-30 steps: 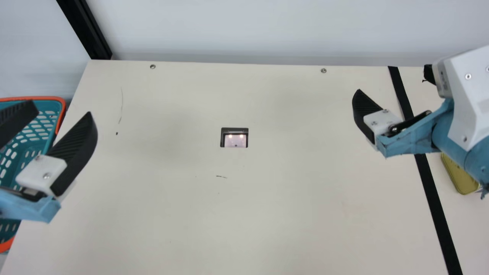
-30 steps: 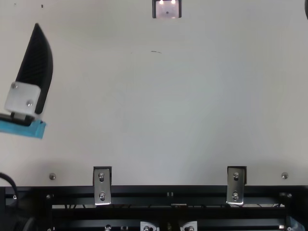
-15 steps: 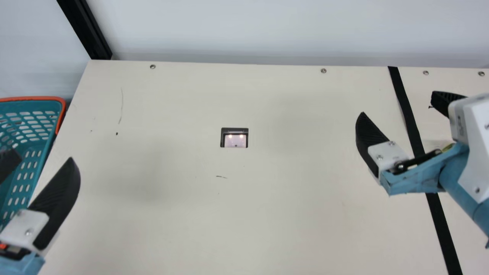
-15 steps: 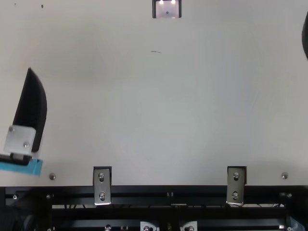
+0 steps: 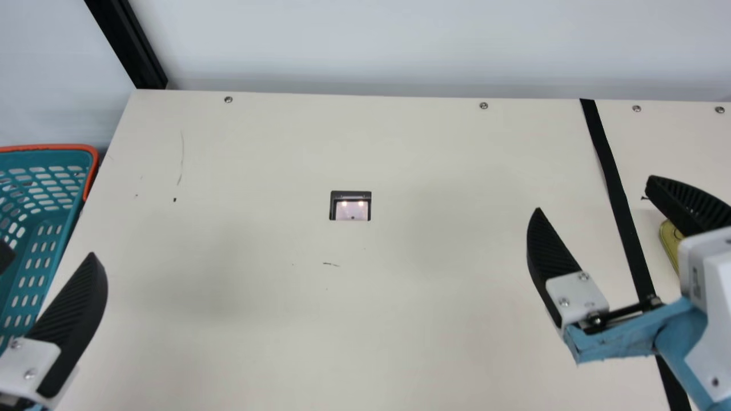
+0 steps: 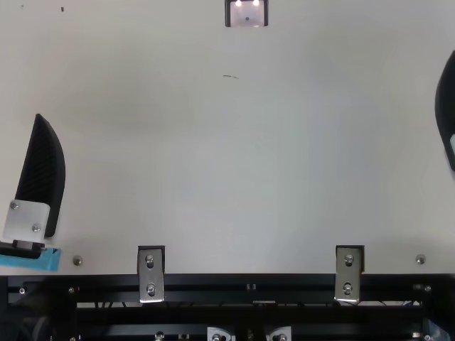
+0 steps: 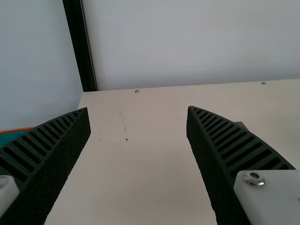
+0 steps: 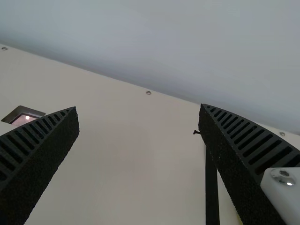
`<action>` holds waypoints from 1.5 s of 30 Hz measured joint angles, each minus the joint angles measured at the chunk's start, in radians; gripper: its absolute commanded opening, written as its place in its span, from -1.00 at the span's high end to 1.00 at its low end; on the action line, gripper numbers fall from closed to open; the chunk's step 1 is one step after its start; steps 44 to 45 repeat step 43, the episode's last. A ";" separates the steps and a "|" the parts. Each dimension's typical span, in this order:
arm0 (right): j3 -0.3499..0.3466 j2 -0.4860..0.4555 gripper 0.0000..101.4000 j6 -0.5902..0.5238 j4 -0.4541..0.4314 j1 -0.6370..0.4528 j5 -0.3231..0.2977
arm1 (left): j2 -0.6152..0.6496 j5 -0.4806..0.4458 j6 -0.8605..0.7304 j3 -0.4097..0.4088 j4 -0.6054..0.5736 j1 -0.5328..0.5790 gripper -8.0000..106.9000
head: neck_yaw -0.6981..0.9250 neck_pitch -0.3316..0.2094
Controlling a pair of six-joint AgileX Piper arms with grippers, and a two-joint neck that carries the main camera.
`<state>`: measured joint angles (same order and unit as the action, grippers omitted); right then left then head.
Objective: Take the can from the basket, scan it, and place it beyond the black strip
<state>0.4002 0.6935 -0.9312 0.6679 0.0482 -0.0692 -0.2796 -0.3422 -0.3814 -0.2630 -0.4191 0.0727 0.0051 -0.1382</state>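
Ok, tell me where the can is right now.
In the main view, the can is toward the right edge, just to the right of the black strip and partly hidden by the right gripper.

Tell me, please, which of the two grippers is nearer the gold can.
The right gripper: one finger partly covers the can in the main view; the left gripper is by the basket.

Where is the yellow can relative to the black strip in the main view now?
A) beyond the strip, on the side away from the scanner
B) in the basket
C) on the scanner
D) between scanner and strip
A: the can shows past the black strip, on the side away from the scanner.
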 measured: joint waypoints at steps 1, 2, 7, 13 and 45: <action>-0.010 -0.017 -1.00 0.008 -0.012 0.001 0.004 | 0.000 0.000 0.000 0.000 0.000 0.000 -0.71 | 0.000 0.000; -0.022 -0.029 -1.00 0.021 -0.028 0.001 0.006 | 0.000 0.000 0.000 0.000 0.000 0.000 -0.71 | 0.000 0.000; -0.063 -0.103 -1.00 0.092 -0.093 -0.030 -0.019 | 0.000 0.000 0.000 0.000 0.000 0.000 -0.71 | 0.000 0.000; -0.078 -0.190 -1.00 0.174 -0.176 -0.102 -0.115 | 0.000 0.000 0.000 0.000 0.000 0.000 -0.71 | 0.000 0.000; -0.230 -0.454 -1.00 0.385 -0.334 -0.119 -0.257 | 0.000 0.000 0.000 0.000 0.000 0.000 -0.71 | 0.000 0.000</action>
